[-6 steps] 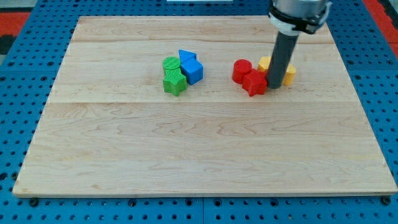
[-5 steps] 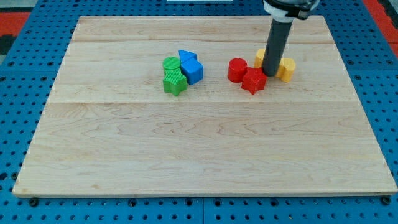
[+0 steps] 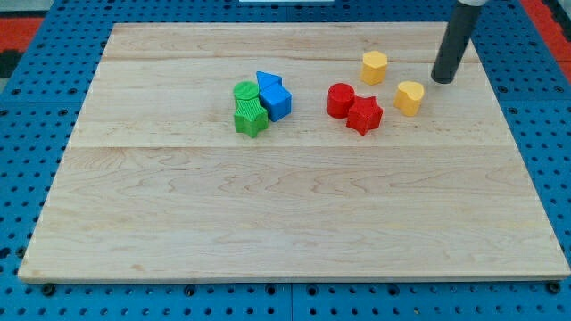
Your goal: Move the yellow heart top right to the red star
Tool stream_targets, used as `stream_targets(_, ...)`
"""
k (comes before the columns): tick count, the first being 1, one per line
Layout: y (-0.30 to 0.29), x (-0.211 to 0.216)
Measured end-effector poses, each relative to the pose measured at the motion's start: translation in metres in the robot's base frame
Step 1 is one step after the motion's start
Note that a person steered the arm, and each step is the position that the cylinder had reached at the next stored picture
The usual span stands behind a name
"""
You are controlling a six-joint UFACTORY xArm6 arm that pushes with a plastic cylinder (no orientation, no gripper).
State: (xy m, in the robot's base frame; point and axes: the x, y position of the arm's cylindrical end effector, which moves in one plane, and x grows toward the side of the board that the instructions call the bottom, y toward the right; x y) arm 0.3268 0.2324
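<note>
The yellow heart (image 3: 409,96) lies on the wooden board (image 3: 285,214), to the right of the red star (image 3: 364,115) and slightly above it, with a small gap between them. My tip (image 3: 442,80) is up and to the right of the yellow heart, apart from it. A red cylinder (image 3: 340,100) touches the red star's upper left. A yellow hexagon block (image 3: 374,67) sits above the red star, to the upper left of the heart.
A cluster left of centre holds a green cylinder (image 3: 244,91), a green star (image 3: 251,118), a blue triangle (image 3: 267,81) and a blue cube (image 3: 277,101), all touching. Blue pegboard (image 3: 544,134) surrounds the board.
My tip has moved from between the yellow blocks and the red star up and to the right, past the heart. The yellow hexagon has shifted up, and both yellow blocks now show fully.
</note>
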Motion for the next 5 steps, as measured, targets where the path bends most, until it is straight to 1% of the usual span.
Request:
stream_targets(1,0.013,0.052)
stream_targets(2,-0.039,0.066)
stream_targets(3,-0.046,0.028)
stream_targets(4,-0.003,-0.001)
stream_targets(5,-0.019,0.004)
